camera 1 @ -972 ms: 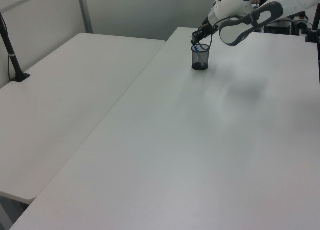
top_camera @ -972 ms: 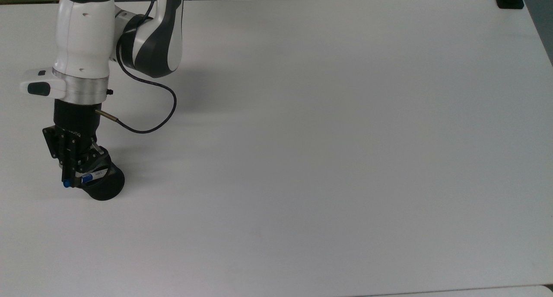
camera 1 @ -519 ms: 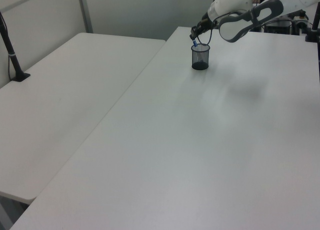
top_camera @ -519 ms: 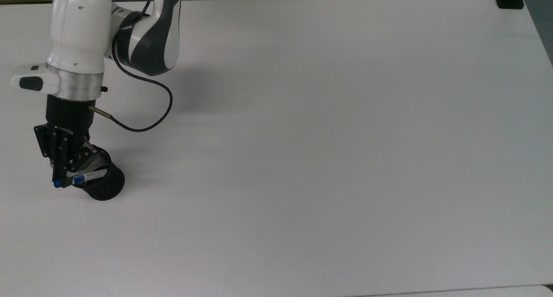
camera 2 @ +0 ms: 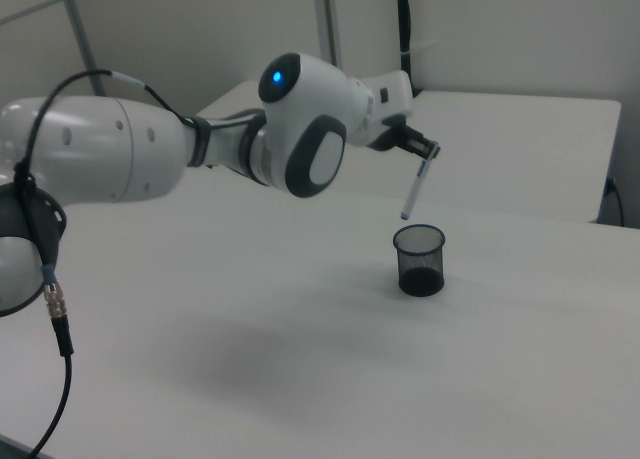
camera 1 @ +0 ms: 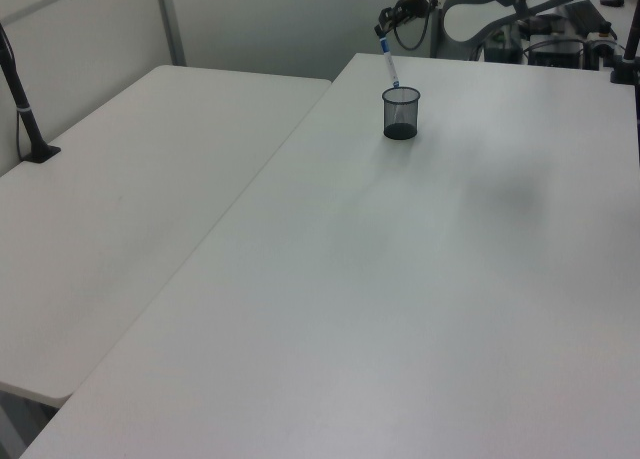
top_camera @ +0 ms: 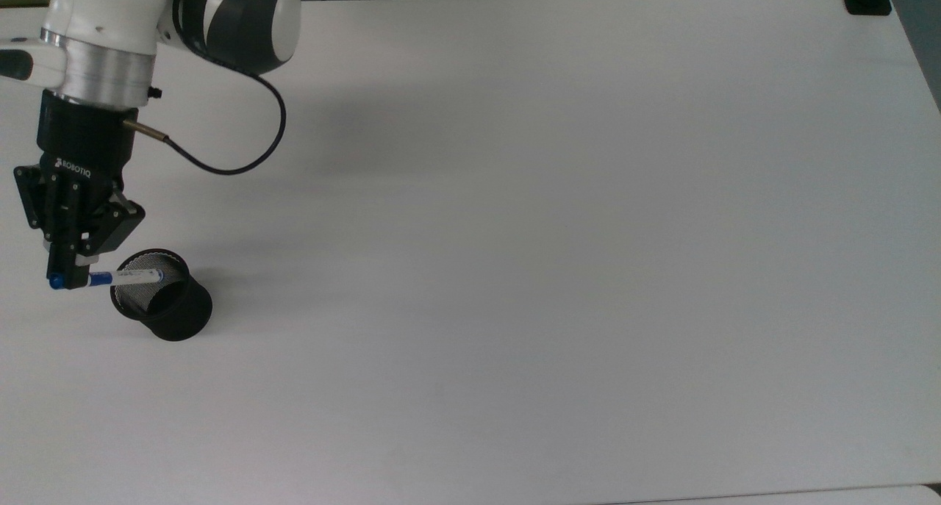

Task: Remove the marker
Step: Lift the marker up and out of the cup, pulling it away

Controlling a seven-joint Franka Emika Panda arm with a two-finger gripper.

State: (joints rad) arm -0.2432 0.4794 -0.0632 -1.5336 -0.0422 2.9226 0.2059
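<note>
The jaws are closed on the marker point(camera 2: 411, 194) at its upper end. Since a moment ago the gripper point(top_camera: 65, 277) has risen, so the marker's lower tip now hangs above the mesh cup point(camera 2: 420, 260); removal looks nearly finished.

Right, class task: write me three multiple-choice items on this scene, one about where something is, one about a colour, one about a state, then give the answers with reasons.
1. Where is the marker?
A. Lying flat on the table
B. Hanging in the gripper above the mesh cup
C. Standing deep inside the cup

2. What colour is the mesh cup?
A. Black
B. Red
C. Yellow

3. What is the gripper doing?
A. Open and empty
B. Shut on the cup's rim
C. Shut on the marker

Answers: 1 B, the right view shows the marker's lower tip just above the cup's rim. 2 A, the mesh is dark in every view. 3 C, the top view shows the blue end pinched between the fingers.
</note>
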